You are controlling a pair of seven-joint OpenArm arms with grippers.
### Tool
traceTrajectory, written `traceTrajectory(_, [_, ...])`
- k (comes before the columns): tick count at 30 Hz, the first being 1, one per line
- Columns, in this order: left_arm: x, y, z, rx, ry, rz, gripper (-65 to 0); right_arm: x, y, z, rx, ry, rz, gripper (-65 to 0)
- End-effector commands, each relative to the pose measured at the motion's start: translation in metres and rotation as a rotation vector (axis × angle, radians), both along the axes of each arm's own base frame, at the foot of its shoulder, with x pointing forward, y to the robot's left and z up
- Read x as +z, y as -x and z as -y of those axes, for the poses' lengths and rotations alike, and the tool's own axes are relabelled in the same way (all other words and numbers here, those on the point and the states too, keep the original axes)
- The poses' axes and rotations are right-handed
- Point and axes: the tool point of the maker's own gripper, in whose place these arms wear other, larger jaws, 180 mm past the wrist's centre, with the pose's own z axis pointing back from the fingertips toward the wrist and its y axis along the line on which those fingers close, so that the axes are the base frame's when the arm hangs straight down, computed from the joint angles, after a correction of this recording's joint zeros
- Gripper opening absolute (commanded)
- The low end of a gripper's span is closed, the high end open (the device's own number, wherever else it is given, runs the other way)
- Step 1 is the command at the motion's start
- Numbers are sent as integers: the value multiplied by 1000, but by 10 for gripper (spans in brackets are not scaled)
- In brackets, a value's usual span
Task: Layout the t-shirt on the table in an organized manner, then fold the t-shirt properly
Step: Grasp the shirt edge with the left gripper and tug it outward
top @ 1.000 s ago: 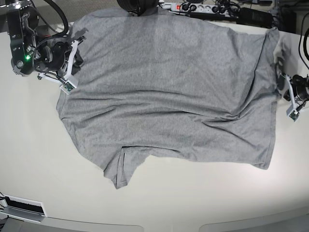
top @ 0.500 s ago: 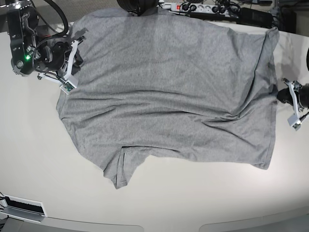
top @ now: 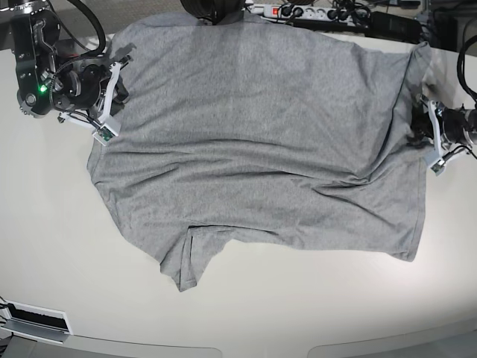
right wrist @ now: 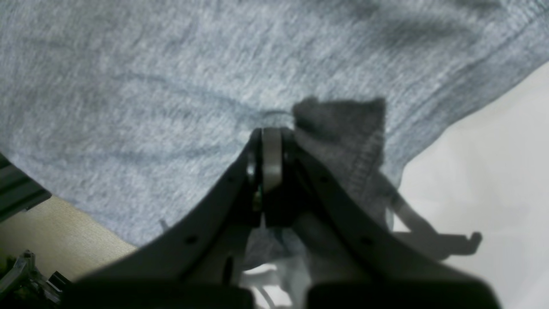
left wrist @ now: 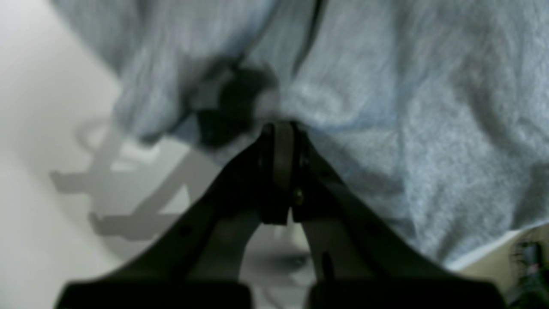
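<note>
The grey t-shirt (top: 261,134) lies spread on the off-white table (top: 298,313), wrinkled across its lower half, with one sleeve (top: 190,261) pointing at the front edge. No lettering shows. My right gripper (top: 118,95) is at the shirt's left edge. In the right wrist view it (right wrist: 270,133) is shut, and its dark shadow falls on the cloth beside its tips. My left gripper (top: 422,139) is at the shirt's right edge. Seen from the left wrist, it (left wrist: 279,128) is shut with its tips against the blurred cloth (left wrist: 407,128).
A power strip (top: 298,11) and cables run along the far edge behind the shirt. The right arm's black body (top: 33,67) stands at the far left. A white box (top: 37,321) sits at the front left corner.
My left gripper has moved in from the bare table on the right to the shirt's right edge, staying shut. The right gripper and the shirt have not moved.
</note>
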Motion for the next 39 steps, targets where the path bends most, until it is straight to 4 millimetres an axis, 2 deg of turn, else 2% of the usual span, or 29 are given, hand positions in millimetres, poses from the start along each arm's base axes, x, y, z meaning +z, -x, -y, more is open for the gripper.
traceTrajectory(1, [13, -11, -14, -16, -38, 40, -650, 4, -3, 7, 2, 24, 7, -650])
traceTrajectory(4, [14, -16, -17, -58, -62, 84, -650, 4, -3, 8, 3, 24, 7, -650])
traceTrajectory(11, [18, -35, -38, -28, -185, 187, -650, 4, -3, 8, 3, 25, 6, -650])
traceTrajectory(19, [34, -62, -65, 27, -320, 307, -650, 3, -1, 8, 4, 30, -3, -650])
traceTrajectory(21, [40, -62, -59, 39, -261, 267, -650, 4, -4, 7, 3, 23, 4, -650])
traceTrajectory(25, [61, -56, -17, -15, -14, 169, -650, 5, -3, 2, 3, -7, 4, -650])
traceTrajectory(28, [68, -51, -1, 1, 45, 116, -650, 6, -3, 1, 5, -16, 3, -650])
traceTrajectory(32, [60, -38, 7, -19, 25, 33, -650, 6, -3, 0, 4, -20, 4, -650])
traceTrajectory(36, [54, -29, 7, -19, 26, 8, -650, 6, -3, 0, 3, -20, 4, -650])
traceTrajectory(39, [45, -15, 7, -18, 26, -27, -650, 6, -3, 0, 3, -20, 3, -650])
